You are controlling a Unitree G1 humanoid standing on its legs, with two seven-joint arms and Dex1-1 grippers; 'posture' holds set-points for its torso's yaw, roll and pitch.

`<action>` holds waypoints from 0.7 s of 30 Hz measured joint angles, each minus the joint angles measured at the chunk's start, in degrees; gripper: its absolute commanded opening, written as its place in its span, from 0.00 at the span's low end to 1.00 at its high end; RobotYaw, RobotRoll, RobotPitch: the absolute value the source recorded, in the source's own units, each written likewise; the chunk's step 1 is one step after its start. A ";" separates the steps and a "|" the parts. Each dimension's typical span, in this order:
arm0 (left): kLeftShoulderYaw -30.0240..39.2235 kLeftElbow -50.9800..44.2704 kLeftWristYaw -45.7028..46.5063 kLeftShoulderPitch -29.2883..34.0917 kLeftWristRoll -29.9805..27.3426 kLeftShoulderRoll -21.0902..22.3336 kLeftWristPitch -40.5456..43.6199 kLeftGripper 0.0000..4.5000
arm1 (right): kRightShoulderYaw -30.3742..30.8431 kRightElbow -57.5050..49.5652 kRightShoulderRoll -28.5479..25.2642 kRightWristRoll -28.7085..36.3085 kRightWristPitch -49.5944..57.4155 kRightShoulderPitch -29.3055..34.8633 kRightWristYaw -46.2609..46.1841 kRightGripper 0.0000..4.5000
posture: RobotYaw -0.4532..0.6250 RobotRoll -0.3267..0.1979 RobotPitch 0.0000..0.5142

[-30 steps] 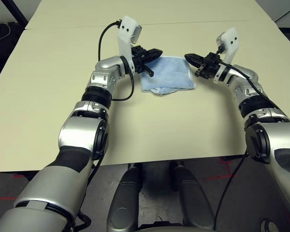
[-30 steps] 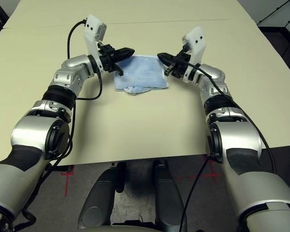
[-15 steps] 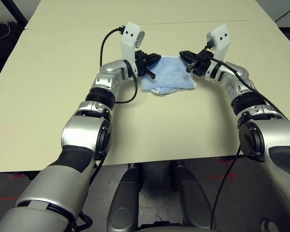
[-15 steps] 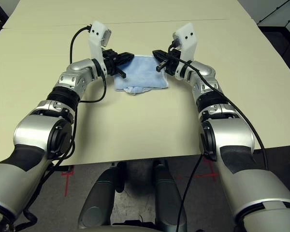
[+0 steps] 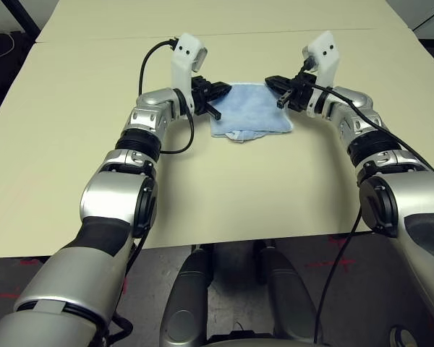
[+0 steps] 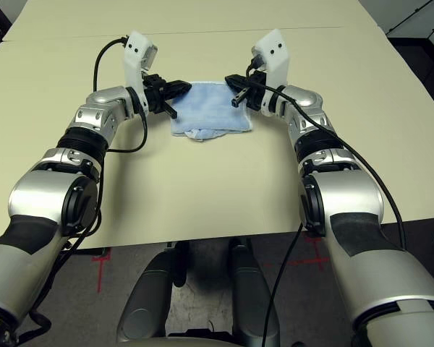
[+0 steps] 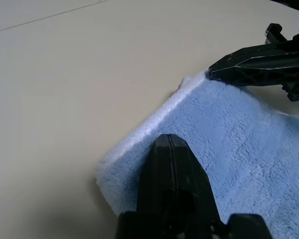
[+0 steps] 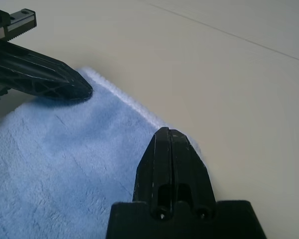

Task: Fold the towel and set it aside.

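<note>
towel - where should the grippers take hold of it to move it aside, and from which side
Probably the two far corners of the towel, one from each side. It lies folded flat on the table, so nothing stands up to pinch except its thick stacked edges. The left gripper and right gripper, both shut, sit at those corners, pointing inward. They would need to open first, then close over all layers.
</note>
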 measured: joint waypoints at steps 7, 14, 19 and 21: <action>-0.37 0.02 1.85 0.27 0.79 -0.19 0.21 0.01 | 0.07 0.28 0.31 -0.73 0.46 0.00 -1.47 0.00 | 0.51 0.62 0.64; -0.84 0.30 4.11 1.08 2.23 -0.22 1.41 0.01 | 1.26 0.99 0.44 -1.96 2.32 0.30 -2.37 0.00 | 0.50 0.62 0.63; -1.28 1.38 4.71 1.70 2.76 -0.33 1.61 0.01 | 1.36 1.54 1.11 -1.96 3.03 1.67 -4.13 0.00 | 0.50 0.62 0.62; -1.53 1.44 4.88 1.72 3.03 -0.31 1.57 0.01 | 1.47 1.51 1.14 -1.95 2.91 2.34 -4.74 0.00 | 0.50 0.62 0.62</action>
